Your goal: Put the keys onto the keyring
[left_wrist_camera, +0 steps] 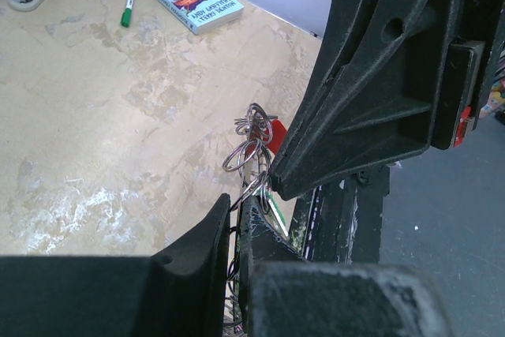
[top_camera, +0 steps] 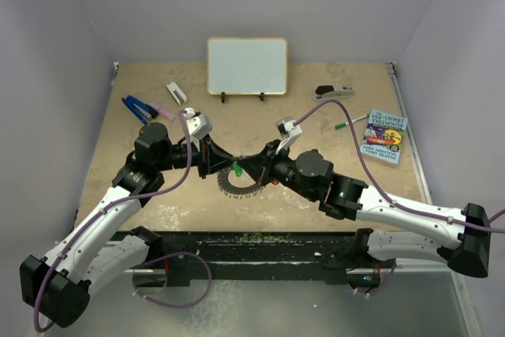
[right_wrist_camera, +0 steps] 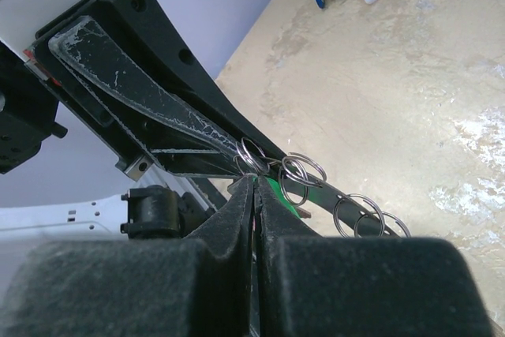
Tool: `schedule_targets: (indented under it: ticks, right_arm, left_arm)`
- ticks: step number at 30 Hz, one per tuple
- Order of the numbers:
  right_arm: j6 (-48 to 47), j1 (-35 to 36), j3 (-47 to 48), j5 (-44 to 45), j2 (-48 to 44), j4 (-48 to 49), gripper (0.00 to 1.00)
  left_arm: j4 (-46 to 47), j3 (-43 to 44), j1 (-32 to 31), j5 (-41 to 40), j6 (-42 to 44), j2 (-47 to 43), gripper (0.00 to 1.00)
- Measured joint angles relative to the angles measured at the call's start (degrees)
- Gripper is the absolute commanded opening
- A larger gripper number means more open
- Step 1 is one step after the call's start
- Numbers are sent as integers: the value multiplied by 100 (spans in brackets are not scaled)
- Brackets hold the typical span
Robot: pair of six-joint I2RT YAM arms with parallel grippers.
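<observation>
Both closed: left claw (left_wrist_camera: 241, 212) pinches keyring (top_camera: 237, 188) rim, right claw (right_wrist_camera: 254, 187) clamps green key (right_wrist_camera: 274, 192) (red key (left_wrist_camera: 276, 132) beside).

The keyring (top_camera: 237, 187) is held up above mid-counter, between the left gripper (top_camera: 225, 165) and right gripper (top_camera: 248, 167). A whiteboard (top_camera: 246, 65) stands at the far edge's middle, a stapler (top_camera: 334, 91) to its right, with a pen (top_camera: 347, 122) and book (top_camera: 384, 136) before the stapler along the right edge

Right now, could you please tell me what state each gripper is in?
Left gripper: shut on the keyring.
Right gripper: shut, apparently on the green key.
</observation>
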Motion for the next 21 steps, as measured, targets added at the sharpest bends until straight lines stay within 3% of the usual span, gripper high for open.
schedule_targets:
  ticks: [14,15,19,21]
  right_arm:
    - [103,0,-9,83,0,-103,0]
    - [120,0,-17,85,0,-118,3]
    - [225,0,-63,114,-9,-223,32]
    - [225,0,-63,160,-9,-297,36]
  left_arm:
    - [68,0,0,-7,-46,-39,4]
    - [81,0,0,-7,-66,-39,4]
    - [92,0,0,-7,-127,-46,4]
    - [92,0,0,-20,-127,-52,4]
